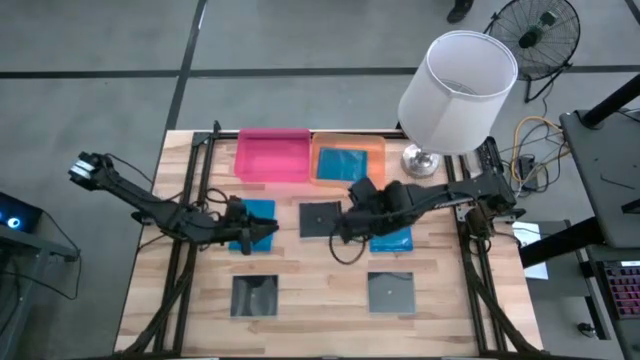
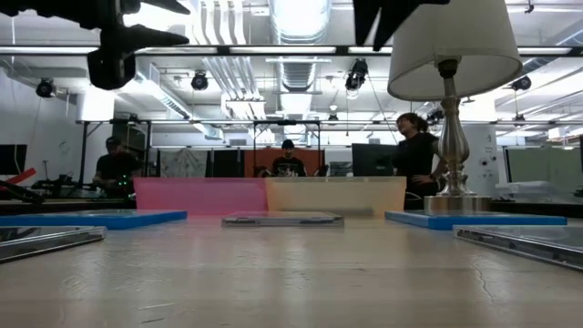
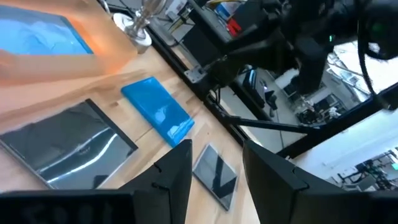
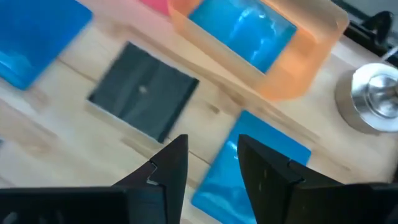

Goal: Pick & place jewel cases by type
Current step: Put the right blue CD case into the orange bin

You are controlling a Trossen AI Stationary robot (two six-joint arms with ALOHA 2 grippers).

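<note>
One blue jewel case (image 1: 345, 165) lies inside the orange tray (image 1: 376, 148). A second blue case (image 1: 258, 212) lies on the table left of centre, and a third (image 1: 392, 241) right of centre. A dark case (image 1: 319, 218) rests flat between them, and two more dark cases (image 1: 255, 295) (image 1: 390, 292) lie near the front edge. My left gripper (image 1: 266, 232) hovers open over the left blue case's right edge. My right gripper (image 4: 211, 163) is open above the gap between the middle dark case (image 4: 143, 99) and the right blue case (image 4: 252, 171). Both are raised clear of the table.
The pink tray (image 1: 272, 155) sits beside the orange one at the far edge. A white-shaded lamp (image 1: 455, 92) stands at the far right corner, with its metal base (image 4: 376, 93) close to the right arm. People sit beyond the table in the low view.
</note>
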